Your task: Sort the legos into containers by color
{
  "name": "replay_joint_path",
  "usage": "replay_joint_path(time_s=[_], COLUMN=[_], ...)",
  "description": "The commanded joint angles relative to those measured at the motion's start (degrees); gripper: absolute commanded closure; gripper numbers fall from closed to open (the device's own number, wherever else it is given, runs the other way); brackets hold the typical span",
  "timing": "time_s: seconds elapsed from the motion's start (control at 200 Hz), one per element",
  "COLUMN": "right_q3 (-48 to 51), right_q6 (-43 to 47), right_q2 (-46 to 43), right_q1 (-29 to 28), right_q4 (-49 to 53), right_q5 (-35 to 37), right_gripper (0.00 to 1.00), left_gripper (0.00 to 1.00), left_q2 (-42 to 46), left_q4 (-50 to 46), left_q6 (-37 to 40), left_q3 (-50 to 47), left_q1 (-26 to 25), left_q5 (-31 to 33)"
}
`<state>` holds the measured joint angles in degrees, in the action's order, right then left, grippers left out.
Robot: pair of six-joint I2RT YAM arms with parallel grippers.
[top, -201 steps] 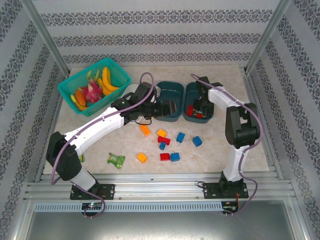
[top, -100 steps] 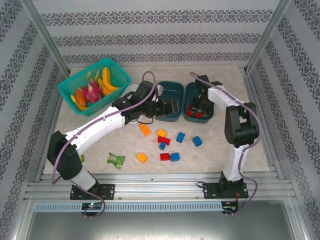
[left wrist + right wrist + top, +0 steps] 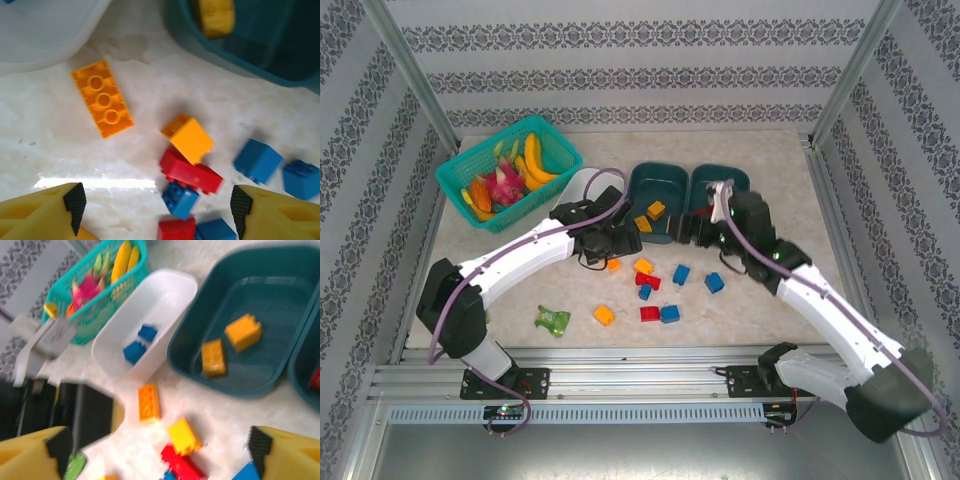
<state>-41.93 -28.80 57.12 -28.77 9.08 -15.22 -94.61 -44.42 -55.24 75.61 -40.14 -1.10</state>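
Observation:
Loose legos lie mid-table: an orange one (image 3: 612, 264), yellow (image 3: 643, 266), red (image 3: 648, 281) and blue (image 3: 681, 274) among several. My left gripper (image 3: 623, 243) hovers open just beyond them. In its wrist view the left gripper (image 3: 157, 205) stands open above a blue brick (image 3: 180, 199), red brick (image 3: 190, 172) and yellow brick (image 3: 188, 138), holding nothing. My right gripper (image 3: 692, 232) is open in front of the two dark teal containers. The middle one (image 3: 655, 168) holds two yellow bricks (image 3: 242, 331). The white container (image 3: 167, 287) holds blue bricks (image 3: 141, 342).
A bright teal basket (image 3: 510, 172) of toy fruit stands at the back left. A green packet (image 3: 552, 320) lies near the front left. The right teal container (image 3: 742, 176) is partly covered by my right arm. Metal rails edge the table.
The right gripper has opened and drawn back out of the right teal container toward the bricks. The left gripper has pulled back from over the middle container to the table.

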Motion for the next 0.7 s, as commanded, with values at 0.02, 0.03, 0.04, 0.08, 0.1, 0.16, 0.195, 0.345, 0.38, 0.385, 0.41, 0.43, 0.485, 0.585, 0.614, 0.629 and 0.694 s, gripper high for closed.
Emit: replay_joint_path(time_s=[0.02,0.03,0.04,0.08,0.1,0.16,0.195,0.345,0.38,0.385,0.41,0.43,0.485,0.585,0.614,0.629,0.694], right_q3=[6.89,7.16,7.44,8.21,8.46,9.10,9.26,9.36,9.39,9.40,9.41,9.41,9.50,9.41,9.37,9.33,9.24], right_q6=[-2.34,-2.43,-2.48,-2.58,-2.61,-2.69,-2.65,-2.88,-2.93,-2.93,-3.04,-3.09,-3.19,-2.95,-2.94,-2.96,-3.02], right_q2=[-6.50,-6.98,-7.54,-9.35,-10.16,-12.07,-12.95,-14.47,-14.61,-14.64,-14.84,-14.92,-15.27,-15.68,-15.81,-15.86,-15.99], right_q1=[-2.46,-2.54,-2.59,-2.69,-2.69,-2.60,-2.60,-2.58,-2.60,-2.65,-2.60,-2.60,-2.61,-2.49,-2.51,-2.46,-2.34], right_q4=[-9.19,-9.14,-8.91,-7.83,-7.31,-6.01,-5.21,-2.88,-2.66,-2.62,-2.43,-2.30,-1.96,-1.34,-1.11,-1.06,-0.79], right_q5=[-2.22,-2.13,-2.07,-1.83,-1.75,-1.80,-1.79,-2.61,-2.74,-2.77,-2.87,-2.88,-2.93,-3.06,-3.14,-3.15,-3.34], right_gripper=[0.03,0.02,0.02,0.02,0.02,0.03,0.02,0.03,0.02,0.02,0.03,0.03,0.02,0.02,0.03,0.03,0.03], left_gripper=[0.21,0.21,0.21,0.21,0.21,0.21,0.21,0.22,0.23,0.23,0.24,0.24,0.26,0.33,0.34,0.35,0.37], left_q2=[-5.72,-6.06,-6.43,-7.47,-8.15,-9.54,-10.25,-12.61,-13.18,-13.25,-13.74,-14.19,-15.06,-16.90,-17.45,-17.60,-18.60], left_q4=[-4.24,-4.39,-4.50,-4.55,-4.32,-4.09,-3.77,-1.31,-0.94,-0.89,-0.67,-0.47,-0.06,0.86,1.15,1.27,0.94], left_q6=[-5.41,-5.64,-5.92,-6.93,-7.38,-9.08,-10.10,-13.18,-13.78,-13.86,-14.15,-14.40,-14.71,-14.88,-14.76,-14.71,-14.46], left_q3=[2.06,2.14,2.16,2.21,2.17,2.01,1.83,1.71,1.86,1.88,2.05,2.15,2.49,3.12,3.30,3.50,4.38], left_q1=[-0.84,-0.83,-0.86,-0.82,-0.86,-0.82,-0.82,-0.73,-0.79,-0.76,-0.73,-0.73,-0.73,-0.65,-0.64,-0.65,-0.66], left_q5=[5.64,6.05,6.38,7.28,7.57,8.37,8.57,9.31,9.44,9.45,9.54,9.66,9.78,9.96,9.98,10.02,10.48])
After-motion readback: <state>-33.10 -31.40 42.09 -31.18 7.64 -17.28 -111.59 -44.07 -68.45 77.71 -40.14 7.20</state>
